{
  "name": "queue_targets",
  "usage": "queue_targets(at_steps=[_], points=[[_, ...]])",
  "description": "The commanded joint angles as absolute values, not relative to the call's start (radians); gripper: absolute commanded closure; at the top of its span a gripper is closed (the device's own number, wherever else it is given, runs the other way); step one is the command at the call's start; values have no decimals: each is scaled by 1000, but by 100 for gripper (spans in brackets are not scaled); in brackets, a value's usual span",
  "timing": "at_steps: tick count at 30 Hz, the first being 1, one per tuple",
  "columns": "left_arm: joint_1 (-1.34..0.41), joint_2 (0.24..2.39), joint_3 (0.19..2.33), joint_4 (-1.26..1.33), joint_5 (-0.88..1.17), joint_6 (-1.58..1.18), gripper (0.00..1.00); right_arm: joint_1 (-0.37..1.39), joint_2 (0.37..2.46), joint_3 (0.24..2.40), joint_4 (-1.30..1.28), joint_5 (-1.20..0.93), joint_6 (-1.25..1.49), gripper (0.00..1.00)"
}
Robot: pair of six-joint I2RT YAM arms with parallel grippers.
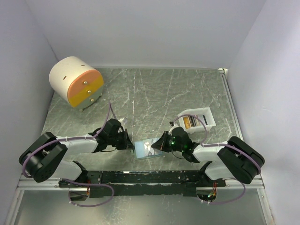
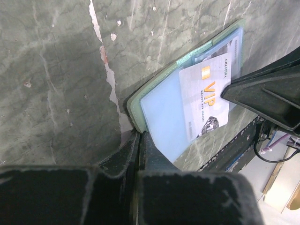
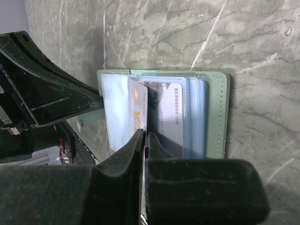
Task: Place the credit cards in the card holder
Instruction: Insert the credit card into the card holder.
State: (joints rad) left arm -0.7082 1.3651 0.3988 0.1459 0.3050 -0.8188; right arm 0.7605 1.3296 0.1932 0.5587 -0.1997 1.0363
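Note:
The card holder (image 1: 149,148) lies open on the table between both grippers, sage green outside and pale blue inside. My left gripper (image 1: 129,143) is shut on its left edge; the left wrist view shows the jaws (image 2: 139,133) pinching the holder's corner (image 2: 159,112). My right gripper (image 1: 159,145) is shut on a white VIP credit card (image 3: 138,105), held on edge at the holder's pockets (image 3: 192,117). That card also shows in the left wrist view (image 2: 206,98). Another grey-white numbered card (image 3: 171,112) sits in a pocket. More cards (image 1: 191,122) lie in the white tray.
A small white tray (image 1: 206,115) stands right of centre, behind the right gripper. A round cream-and-orange drawer cabinet (image 1: 76,82) stands at the back left. White walls close in the table on three sides.

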Motion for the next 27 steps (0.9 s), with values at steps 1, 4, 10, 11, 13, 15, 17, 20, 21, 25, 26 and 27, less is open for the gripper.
queue_targets(at_steps=[1, 4, 10, 11, 13, 15, 17, 20, 21, 25, 26, 27], points=[[-708, 1358, 391, 143, 307, -796, 92, 765, 1341, 183, 565, -210, 1018, 100], [-708, 1360, 393, 140, 305, -791, 93, 764, 1335, 202, 519, -210, 988, 100], [-709, 1359, 396, 155, 328, -792, 92, 766, 1366, 225, 513, -228, 977, 100], [-708, 1357, 393, 158, 331, -796, 92, 768, 1376, 227, 524, -230, 984, 100], [-708, 1350, 388, 168, 340, -804, 92, 775, 1387, 232, 528, -227, 996, 99], [-708, 1345, 383, 176, 345, -811, 92, 790, 1395, 247, 516, -217, 994, 97], [-708, 1348, 385, 176, 349, -813, 93, 807, 1396, 272, 472, -198, 977, 94], [-708, 1354, 388, 175, 355, -810, 93, 813, 1378, 301, 384, -161, 952, 83], [-708, 1354, 386, 180, 357, -812, 93, 814, 1367, 306, 359, -148, 947, 79], [-708, 1350, 373, 201, 366, -825, 93, 816, 1315, 310, 289, -98, 942, 65], [-709, 1351, 374, 198, 366, -824, 93, 816, 1303, 312, 275, -90, 940, 63], [-709, 1353, 374, 197, 366, -824, 93, 818, 1294, 313, 260, -82, 935, 61]])
